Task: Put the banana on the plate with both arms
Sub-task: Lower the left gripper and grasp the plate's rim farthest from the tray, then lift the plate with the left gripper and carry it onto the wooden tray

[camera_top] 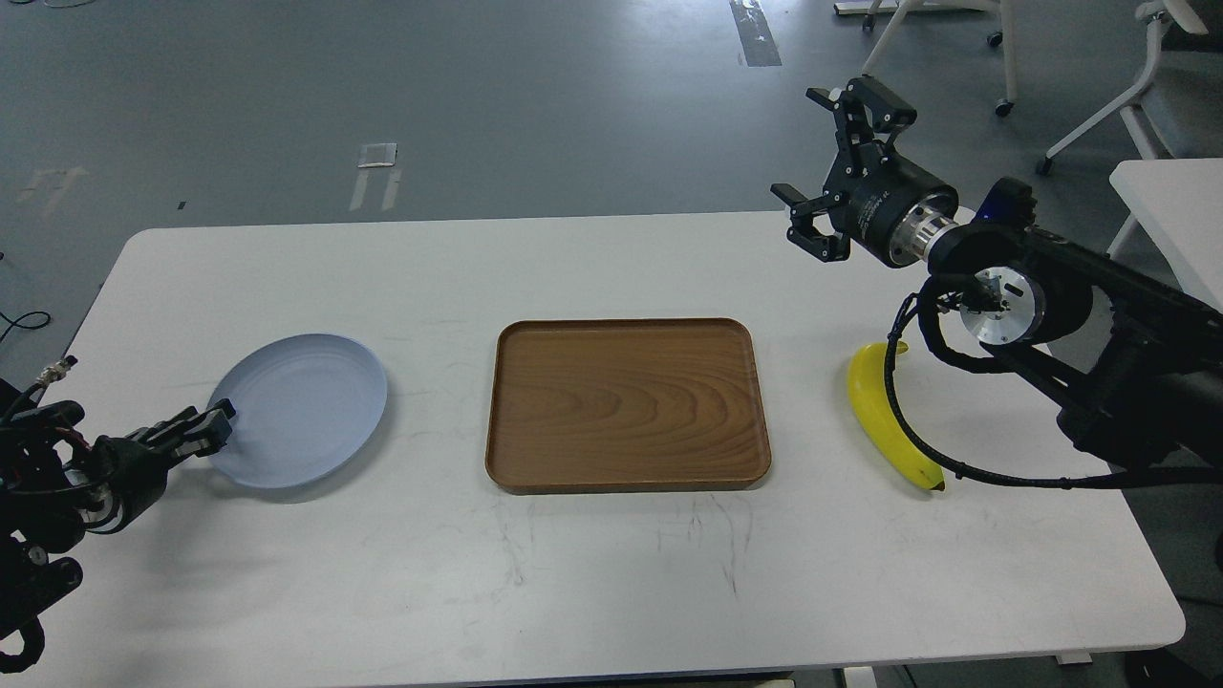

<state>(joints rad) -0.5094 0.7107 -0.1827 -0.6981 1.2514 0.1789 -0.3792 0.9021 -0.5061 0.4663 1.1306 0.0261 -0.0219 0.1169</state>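
Note:
The yellow banana [881, 413] lies on the white table at the right, with a black cable of my right arm crossing over it. The pale blue-grey plate [304, 409] lies flat at the left. My left gripper [212, 432] is low at the plate's left rim, with its fingers close together. I cannot tell whether it grips the rim. My right gripper [820, 162] is open and empty. It is raised above the table's far right edge, behind and above the banana.
A brown wooden tray [626, 478] sits in the middle of the table [611, 592], between plate and banana. White chairs [1099, 86] and another white table [1170, 210] stand at the back right.

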